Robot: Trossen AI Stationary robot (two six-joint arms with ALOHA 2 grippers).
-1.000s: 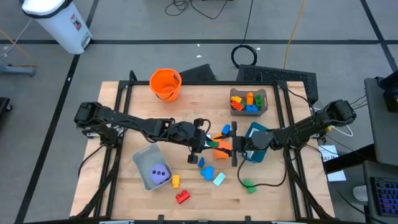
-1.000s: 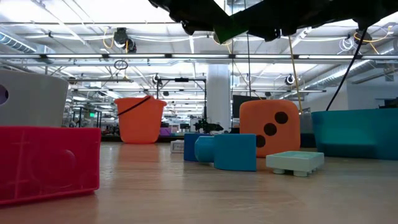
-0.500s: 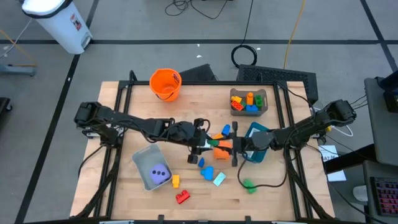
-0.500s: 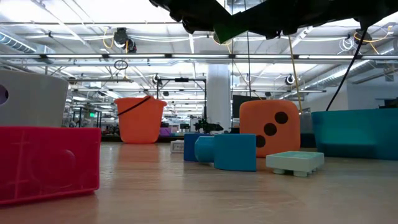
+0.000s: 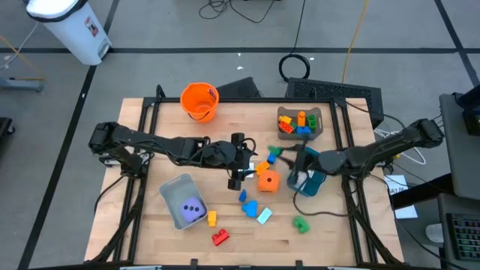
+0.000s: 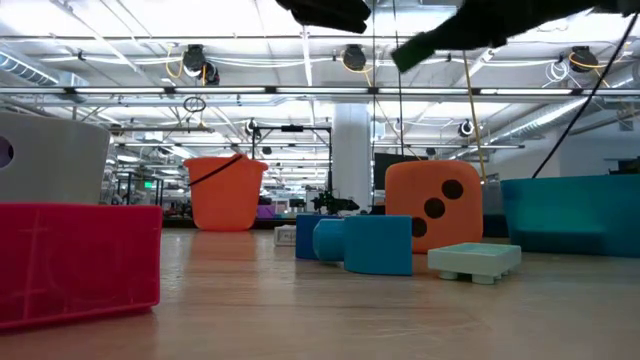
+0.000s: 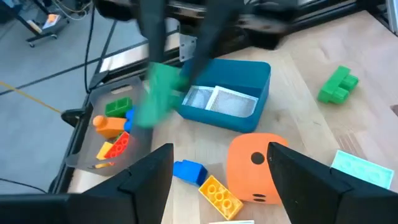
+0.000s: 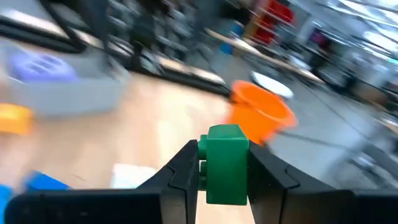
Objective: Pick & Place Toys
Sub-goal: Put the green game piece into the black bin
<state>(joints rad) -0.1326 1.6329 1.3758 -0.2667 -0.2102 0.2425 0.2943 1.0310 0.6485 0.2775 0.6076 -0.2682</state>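
Since the earlier frame, the right gripper [image 8: 225,167] has pulled back from over the orange die [image 5: 267,181] and is now carrying a green block [image 8: 225,163] clamped between its fingers, hanging just beside the teal bin [image 5: 311,174]. The left gripper [image 7: 219,169] is hovering on the die's other side with its jaws spread and nothing between them. Around the die, a yellow block [image 7: 220,195] and a blue block [image 7: 189,171] are lying just beside it, and a second green block [image 5: 299,223] is sitting well apart. White cards [image 7: 219,101] are lying inside the teal bin. A purple die [image 5: 192,209] is resting in the grey bin [image 5: 169,190]. An orange bucket [image 5: 199,101] is standing well beyond the orange die.
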